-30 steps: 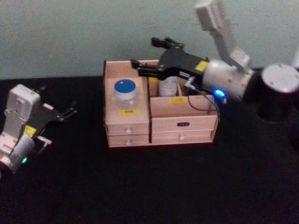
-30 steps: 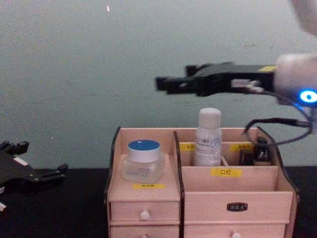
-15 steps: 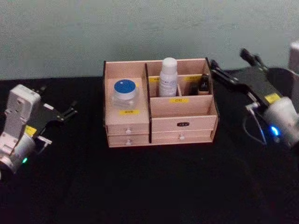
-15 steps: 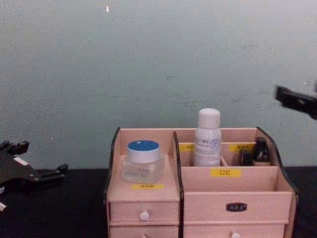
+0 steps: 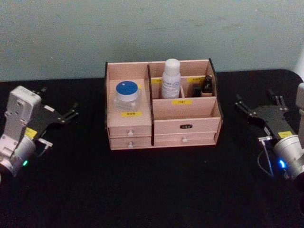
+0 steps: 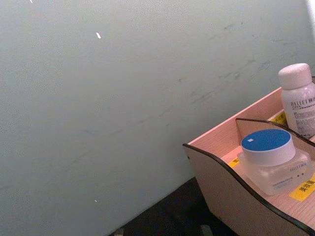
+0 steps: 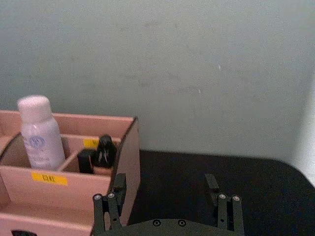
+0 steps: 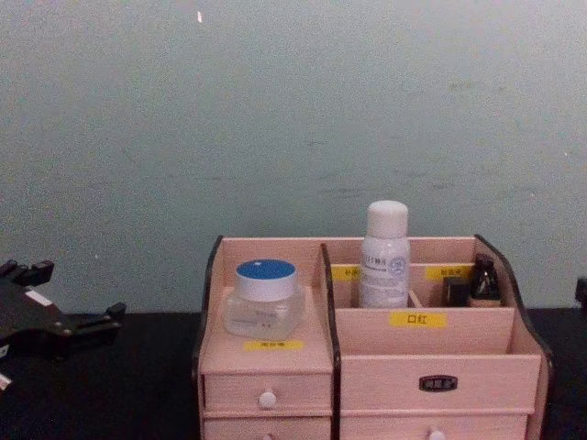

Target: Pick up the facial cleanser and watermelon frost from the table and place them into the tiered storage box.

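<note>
Black cloth covers the table (image 5: pixel 156 190) before a pale green wall (image 5: pixel 152 28). At its middle stands the tiered storage box (image 5: pixel 186 127), holding a blue-lidded jar (image 5: pixel 128 95) on the left and a white bottle (image 5: pixel 171 79) behind. Right gripper (image 5: pixel 260 105) moves beside it, fingers spread wide; left gripper (image 5: pixel 61 112), also spread, sits far left.

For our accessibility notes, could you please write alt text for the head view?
A tiered storage box on a black table holds a blue-lidded jar, a white bottle and small dark items. The open left gripper and right gripper hover on either side.
</note>
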`<control>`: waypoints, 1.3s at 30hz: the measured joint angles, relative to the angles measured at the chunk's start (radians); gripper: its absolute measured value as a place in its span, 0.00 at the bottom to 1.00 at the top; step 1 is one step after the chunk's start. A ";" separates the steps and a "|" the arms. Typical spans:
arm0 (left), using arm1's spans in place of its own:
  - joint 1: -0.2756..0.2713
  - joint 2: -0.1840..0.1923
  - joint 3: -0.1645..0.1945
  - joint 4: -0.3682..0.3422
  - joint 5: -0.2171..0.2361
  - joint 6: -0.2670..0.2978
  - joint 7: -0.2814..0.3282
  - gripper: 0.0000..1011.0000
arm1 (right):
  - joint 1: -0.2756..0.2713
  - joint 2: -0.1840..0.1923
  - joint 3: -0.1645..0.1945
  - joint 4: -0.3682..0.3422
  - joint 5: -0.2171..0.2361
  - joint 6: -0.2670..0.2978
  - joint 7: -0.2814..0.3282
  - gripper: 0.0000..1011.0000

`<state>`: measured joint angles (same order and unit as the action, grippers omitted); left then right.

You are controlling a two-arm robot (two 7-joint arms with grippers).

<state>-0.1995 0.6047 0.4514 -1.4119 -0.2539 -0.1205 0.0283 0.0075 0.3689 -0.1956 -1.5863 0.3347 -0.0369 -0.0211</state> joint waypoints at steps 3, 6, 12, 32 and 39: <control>0.000 0.000 0.000 0.000 0.000 0.000 0.000 0.99 | 0.000 -0.015 0.003 0.018 -0.003 0.015 -0.004 0.99; 0.000 0.000 0.000 0.000 0.000 0.000 0.000 0.99 | 0.005 -0.025 0.004 0.036 -0.006 0.035 -0.001 0.99; 0.000 0.000 0.000 0.000 0.000 0.000 0.000 0.99 | 0.020 -0.039 0.001 0.068 -0.015 0.086 0.013 0.99; 0.000 0.000 0.000 0.000 0.000 0.000 0.000 0.99 | 0.027 -0.051 0.008 0.081 -0.035 0.115 0.017 0.99; 0.000 0.000 0.000 0.000 0.000 0.000 0.000 0.99 | 0.027 -0.051 0.007 0.081 -0.034 0.113 0.018 0.99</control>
<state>-0.1995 0.6047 0.4514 -1.4119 -0.2539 -0.1205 0.0283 0.0341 0.3183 -0.1885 -1.5057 0.3011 0.0757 -0.0028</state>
